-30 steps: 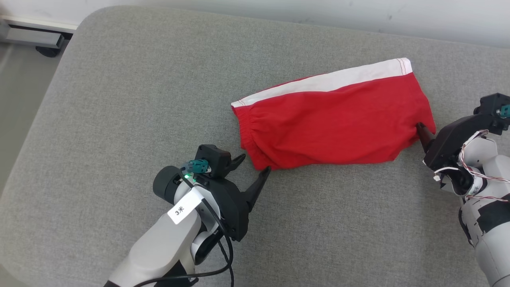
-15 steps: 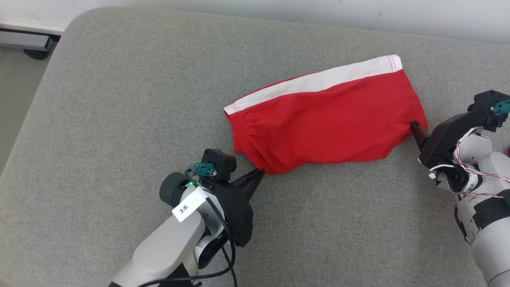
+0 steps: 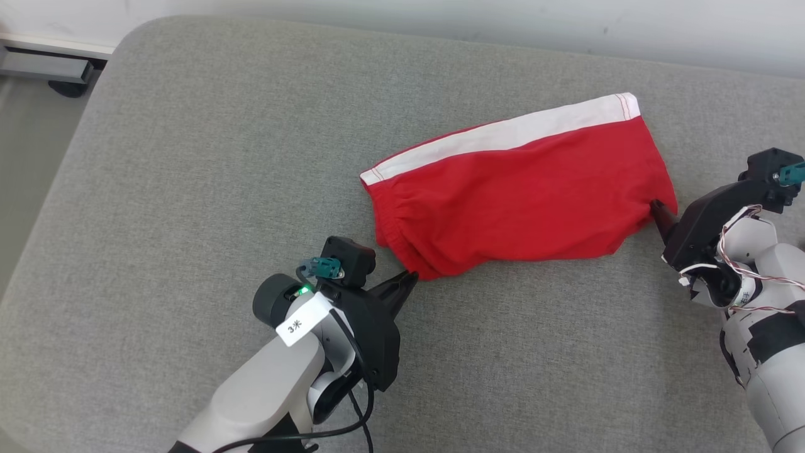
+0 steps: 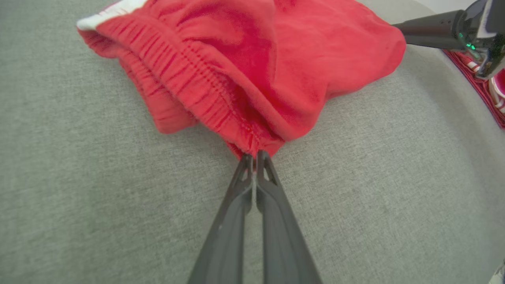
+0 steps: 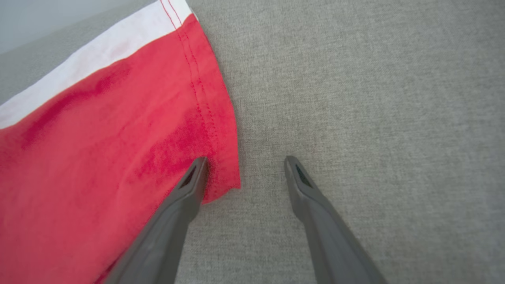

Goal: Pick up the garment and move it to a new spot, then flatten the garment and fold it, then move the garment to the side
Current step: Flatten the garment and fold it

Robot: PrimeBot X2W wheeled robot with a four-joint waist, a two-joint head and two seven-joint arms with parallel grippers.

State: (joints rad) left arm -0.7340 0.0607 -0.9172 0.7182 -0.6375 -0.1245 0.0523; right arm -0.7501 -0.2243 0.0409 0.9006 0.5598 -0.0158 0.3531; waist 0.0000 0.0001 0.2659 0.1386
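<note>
The garment [image 3: 522, 195] is a pair of red shorts with a white side stripe, lying folded on the grey cushion [image 3: 188, 157]. My left gripper [image 3: 412, 275] is shut on its lower left corner. In the left wrist view the fingertips [image 4: 254, 156] pinch the gathered elastic waistband of the garment [image 4: 252, 59]. My right gripper [image 3: 657, 211] sits at the lower right hem corner and stands open. In the right wrist view one finger [image 5: 193, 181] rests on the garment [image 5: 98, 138] beside the stitched hem, and the other finger lies on bare cushion.
The cushion's rounded left edge drops to the floor, where a dark wheeled base [image 3: 63, 66] stands at the top left. A white wall runs along the back. A red-and-white striped cloth [image 4: 485, 83] shows past the right arm in the left wrist view.
My left gripper has gone from open to shut on the waistband corner, gathering the cloth slightly. The right gripper stays open at the hem. The camera has shifted a little.
</note>
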